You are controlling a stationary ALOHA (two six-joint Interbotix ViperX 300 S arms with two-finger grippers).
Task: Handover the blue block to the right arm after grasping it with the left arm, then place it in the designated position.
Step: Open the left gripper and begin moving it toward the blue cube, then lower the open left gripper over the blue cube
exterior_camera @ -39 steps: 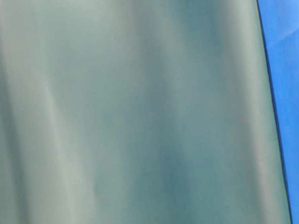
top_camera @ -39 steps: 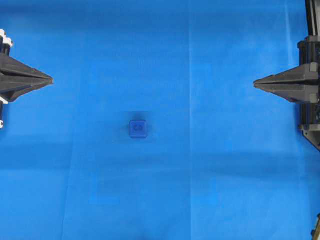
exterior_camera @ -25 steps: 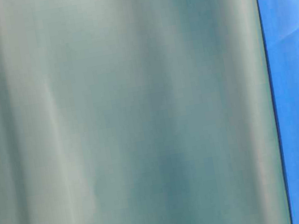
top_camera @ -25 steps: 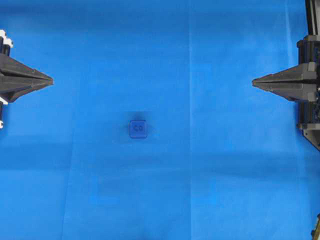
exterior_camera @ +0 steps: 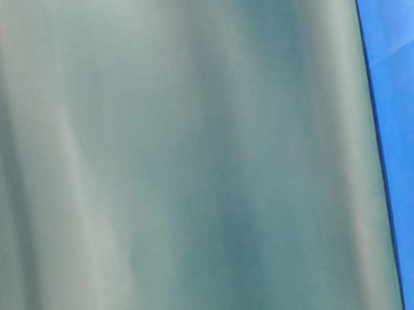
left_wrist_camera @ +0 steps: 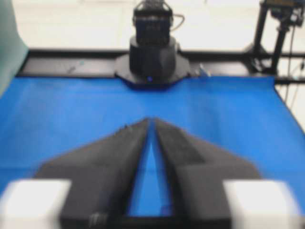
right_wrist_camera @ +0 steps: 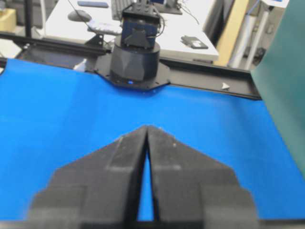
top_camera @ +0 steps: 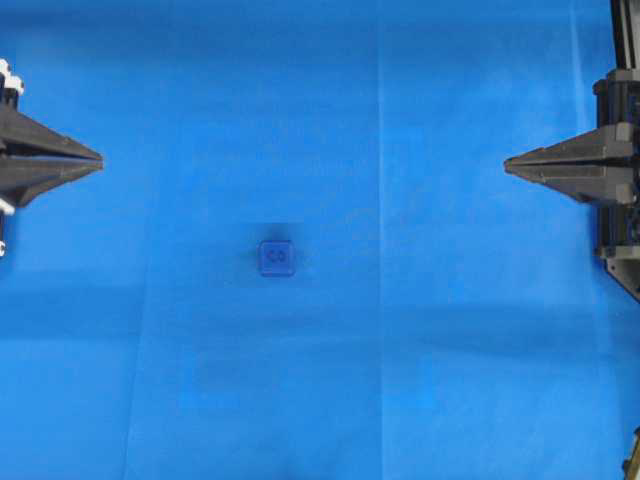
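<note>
blue block (top_camera: 276, 258), a small dark-blue cube with rounded edges and a faint embossed mark on its top face, sits alone on the bright blue cloth (top_camera: 420, 330) that covers the table, a little left of the middle in the overhead view and well apart from both arms. at the left edge the left gripper (top_camera: 100, 160), black with white plastic blocks on its frame and two pointed triangular fingers, points level toward the centre; its own wrist camera shows the tips (left_wrist_camera: 151, 121) nearly meeting with a thin wedge of cloth visible between the fingers, and nothing held. at the right edge the right gripper (top_camera: 506, 165), black and pointed the same way, faces inward; its wrist view shows the fingers pressed together at the tips (right_wrist_camera: 147, 128), only a narrow slit behind them, also holding nothing. the table-level view is almost filled by a blurred grey-green surface (exterior_camera: 168, 161) with a strip of cloth at the right.
</note>
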